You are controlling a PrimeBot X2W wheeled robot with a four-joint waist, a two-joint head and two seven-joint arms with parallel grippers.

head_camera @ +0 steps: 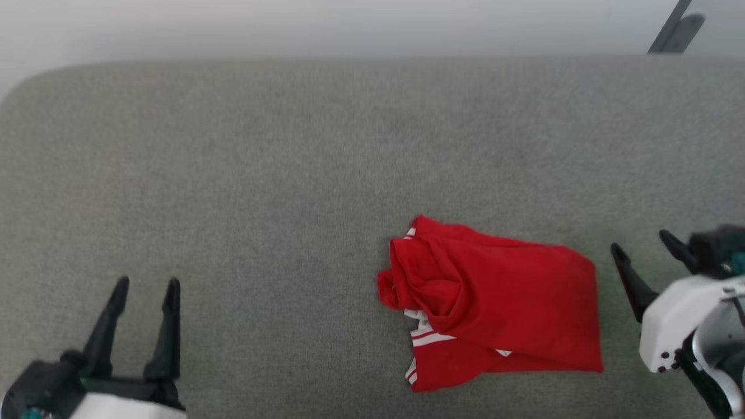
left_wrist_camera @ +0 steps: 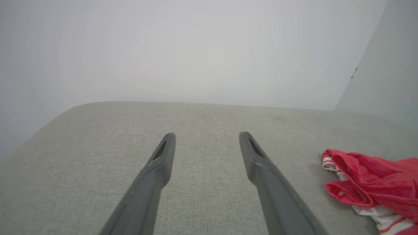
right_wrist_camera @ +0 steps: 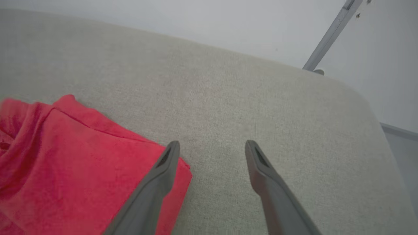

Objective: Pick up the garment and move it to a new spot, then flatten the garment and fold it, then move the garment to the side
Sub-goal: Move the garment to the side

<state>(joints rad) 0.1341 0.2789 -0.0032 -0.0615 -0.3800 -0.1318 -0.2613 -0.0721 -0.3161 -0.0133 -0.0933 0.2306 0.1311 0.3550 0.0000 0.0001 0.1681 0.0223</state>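
**Left gripper** (head_camera: pixel 148 281)
- Position: well to the left of the garment (head_camera: pixel 495 302), about level with its near half.
- Pose: the two dark fingers point away from the robot and lean slightly right, nearly parallel. A pale wrist housing sits behind them.
- State: released, jaws spread wide, holding nothing.
- Left wrist view: the fingers (left_wrist_camera: pixel 163 160) stand over grey cloth, and the garment (left_wrist_camera: pixel 369 176) lies off to their right, apart from them.

**Right gripper** (head_camera: pixel 639 240)
- Position: just beside the garment's right edge, with a narrow strip of grey showing between them.
- Pose: the fingers slant away from the robot and to the left. The white forearm comes in from the right.
- State: released, jaws splayed, gripping nothing.
- Right wrist view: one finger (right_wrist_camera: pixel 156 182) crosses in front of the garment's nearest corner (right_wrist_camera: pixel 75 153). I cannot tell whether it touches.

**Garment**
- Red and crumpled into a loose, roughly folded heap, with white striped trim showing along its left side.
- It lies between the grippers, far closer to the right one.

**Grey padded surface** (head_camera: pixel 262 174)
- Woven cloth.
- There is a broad open stretch to the left of the garment and beyond it.
- The far edge runs straight, well beyond the garment.
- A rounded corner lies far to the garment's left, and another lies beyond it to the right.

**Pale wall** (head_camera: pixel 349 23)
- Behind the far edge.

**Slanted metal bar** (head_camera: pixel 669 29)
- Beyond the garment, to its far right.
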